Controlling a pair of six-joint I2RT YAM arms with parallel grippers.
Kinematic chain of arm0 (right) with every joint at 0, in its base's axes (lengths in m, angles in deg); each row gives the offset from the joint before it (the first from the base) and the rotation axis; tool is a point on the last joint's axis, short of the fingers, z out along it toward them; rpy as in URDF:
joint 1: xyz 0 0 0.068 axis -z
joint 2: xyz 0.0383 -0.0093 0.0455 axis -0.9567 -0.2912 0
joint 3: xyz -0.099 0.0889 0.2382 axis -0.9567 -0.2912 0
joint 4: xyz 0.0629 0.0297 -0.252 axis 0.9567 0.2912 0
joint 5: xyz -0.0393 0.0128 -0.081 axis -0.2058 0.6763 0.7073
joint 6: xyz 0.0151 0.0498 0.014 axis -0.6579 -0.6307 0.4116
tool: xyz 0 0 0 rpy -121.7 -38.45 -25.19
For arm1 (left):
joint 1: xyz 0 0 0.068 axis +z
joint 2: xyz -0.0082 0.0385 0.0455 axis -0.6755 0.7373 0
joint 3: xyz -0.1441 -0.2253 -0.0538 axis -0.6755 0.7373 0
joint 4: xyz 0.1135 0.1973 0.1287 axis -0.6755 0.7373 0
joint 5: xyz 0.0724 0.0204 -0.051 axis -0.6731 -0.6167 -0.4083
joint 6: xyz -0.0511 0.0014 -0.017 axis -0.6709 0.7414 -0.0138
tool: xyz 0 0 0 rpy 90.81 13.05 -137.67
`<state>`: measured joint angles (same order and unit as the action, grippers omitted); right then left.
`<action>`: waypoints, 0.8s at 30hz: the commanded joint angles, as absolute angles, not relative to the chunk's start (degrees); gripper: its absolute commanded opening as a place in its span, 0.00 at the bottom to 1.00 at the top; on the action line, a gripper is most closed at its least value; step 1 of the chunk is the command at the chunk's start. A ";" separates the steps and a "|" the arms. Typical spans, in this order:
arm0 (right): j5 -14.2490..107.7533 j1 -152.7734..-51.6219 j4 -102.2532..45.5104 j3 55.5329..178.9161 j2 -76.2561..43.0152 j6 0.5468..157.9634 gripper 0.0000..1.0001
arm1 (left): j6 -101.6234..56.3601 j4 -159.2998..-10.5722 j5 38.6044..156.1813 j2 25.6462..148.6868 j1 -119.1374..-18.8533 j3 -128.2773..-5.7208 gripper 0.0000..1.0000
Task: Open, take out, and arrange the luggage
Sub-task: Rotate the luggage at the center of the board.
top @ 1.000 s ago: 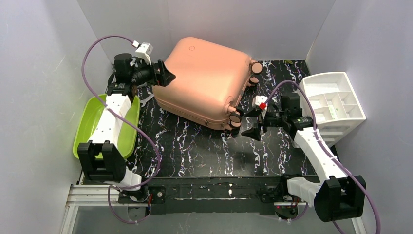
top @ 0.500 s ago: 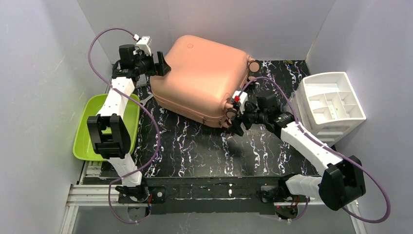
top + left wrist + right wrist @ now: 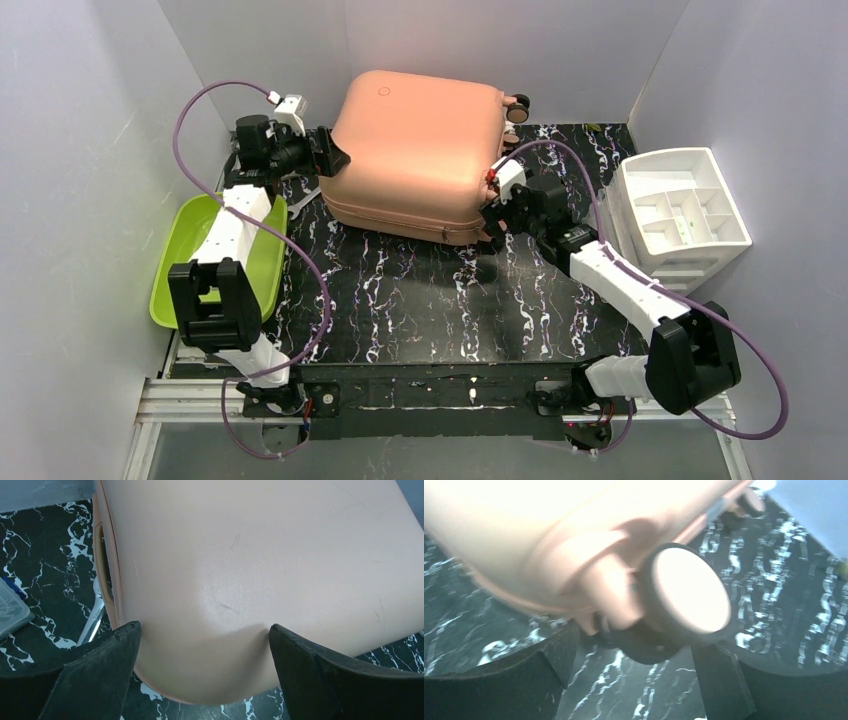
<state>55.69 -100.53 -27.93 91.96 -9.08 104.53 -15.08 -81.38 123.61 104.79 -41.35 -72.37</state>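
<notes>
Salmon-pink luggage point(image 3: 415, 155): lies flat and shut at the far middle of the black marbled table point(image 3: 420, 300), between the green tray point(image 3: 185, 260) and the white organizer point(image 3: 690, 205), apart from both.
Left gripper point(image 3: 330, 158): fingers spread wide, straddling the case's rounded left corner; the shell fills the gap between them.
Right gripper point(image 3: 492, 215): fingers apart on either side of a near-right wheel point(image 3: 689, 597). That view is blurred, so I cannot tell whether a pad touches it.
Risk, slipping: the smooth, curved shell offers the pads little purchase, so a squeeze on the corner would probably skid off.
Risk, wheel: a caster swivels, so a push there may turn the wheel rather than the case, or wedge a finger under it.
Risk, twisting: uneven pushes from the two sides could spin the case toward the organizer.
Risk, cable: the right arm's purple cable point(image 3: 560, 150) arches just beside the case's right edge and could catch on a wheel.
Risk, opening: neither gripper sits at the seam, though a small zip pull shows on it.
</notes>
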 commanded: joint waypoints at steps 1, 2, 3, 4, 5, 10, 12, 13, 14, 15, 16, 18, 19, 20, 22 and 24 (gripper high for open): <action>63.19 -97.47 -39.05 96.57 -9.98 106.46 0.91 | -18.49 -76.66 132.69 101.38 -42.56 -67.60 0.98; 63.18 -96.83 -39.19 96.79 -10.25 106.42 0.91 | -19.07 -76.86 133.20 101.00 -42.58 -67.18 0.98; 63.22 -96.06 -39.37 97.09 -10.50 106.18 0.91 | -19.59 -77.10 133.80 100.71 -42.58 -67.09 0.98; 63.68 -95.37 -39.29 97.66 -11.05 105.76 0.92 | -19.85 -77.15 134.22 100.37 -42.58 -66.95 0.98; 64.08 -94.52 -38.54 98.76 -11.65 105.22 0.92 | -20.11 -77.15 134.62 100.03 -42.58 -66.92 0.98; 60.17 -89.96 -34.08 103.24 -13.45 102.14 0.92 | -21.38 -78.17 135.80 97.50 -42.58 -65.50 0.98; 58.08 -89.78 -33.07 102.84 -12.76 102.72 0.92 | -21.30 -77.90 136.03 96.28 -42.58 -65.22 0.98; 55.71 -89.77 -32.75 101.99 -12.00 103.43 0.93 | -21.23 -77.65 136.13 95.52 -42.58 -65.11 0.98; 53.22 -89.77 -32.55 100.81 -10.60 104.10 0.94 | -21.21 -77.43 136.27 94.74 -42.58 -65.15 0.98; 51.07 -89.81 -32.49 99.45 -9.33 104.57 0.95 | -21.25 -77.12 136.37 93.60 -41.16 -65.31 0.98; 49.20 -89.84 -32.55 97.93 -8.23 104.84 0.96 | -21.52 -76.86 136.41 92.78 -40.33 -65.57 0.98; 45.55 -89.83 -32.57 95.29 -6.17 105.26 0.98 | -22.16 -76.37 136.63 91.22 -39.19 -66.21 0.98; 43.65 -89.84 -32.80 93.84 -5.27 105.89 0.98 | -22.53 -75.94 136.72 90.59 -38.35 -66.60 0.98; 42.00 -89.79 -33.54 92.36 -4.23 106.19 0.98 | -22.59 -75.37 136.76 89.78 -37.66 -67.05 0.98; 36.49 -89.86 -38.30 86.37 -0.68 106.30 0.98 | -21.41 -71.86 134.34 86.52 -36.46 -67.29 0.98; 31.19 -89.86 -43.87 81.12 0.64 104.44 0.98 | -17.31 -68.41 130.43 80.44 -35.68 -63.68 0.98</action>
<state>38.97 -89.96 -35.21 84.77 -0.31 105.69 -21.31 -73.27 133.62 87.90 -36.37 -65.72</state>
